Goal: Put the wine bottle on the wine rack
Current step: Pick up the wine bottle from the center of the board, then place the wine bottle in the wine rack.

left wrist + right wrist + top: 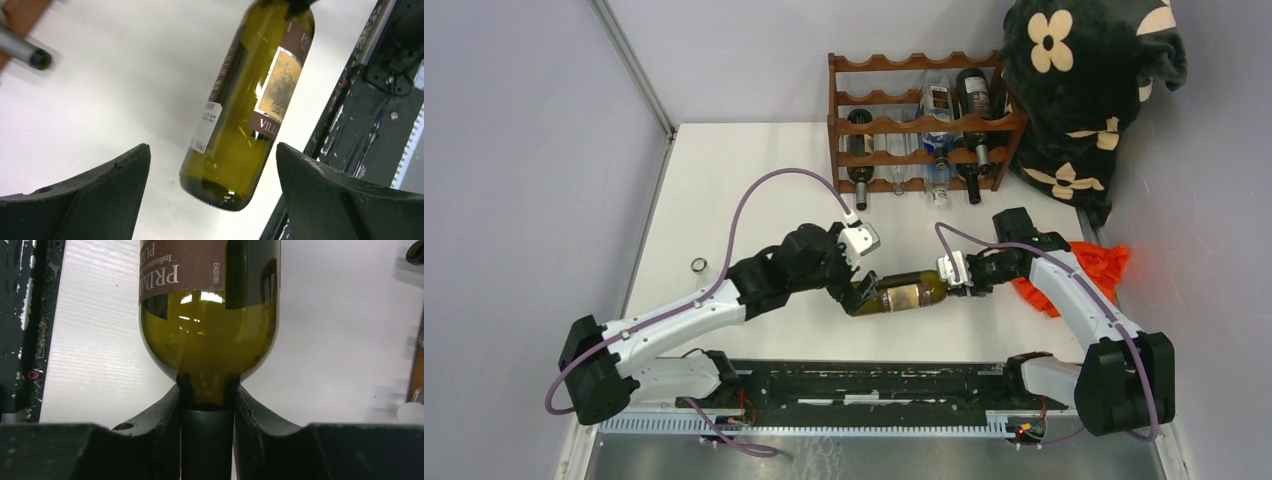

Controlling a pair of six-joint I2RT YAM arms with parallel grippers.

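Above the bench (744,180), about midway and well short of the wine rack (894,125), the wine bottle (909,293) is held up with its neck to my right. I see the right pincer (206,392) pinching the neck. The left pincer (212,146) is spread, with a finger either side of the base and neither touching glass. So the grasp is done; carry and seating are not yet done. The rack sits at the far edge with 6 bottles (974,120) in it, necks poking toward me. The top tier looks free, so that's probably the slot. Bench between bottle and rack is open. Tight spots: flowered blanket (1084,90) just beside the rack's right end, orange item (1099,265) by the right arm. A small ring (698,265) lies well apart on the left.
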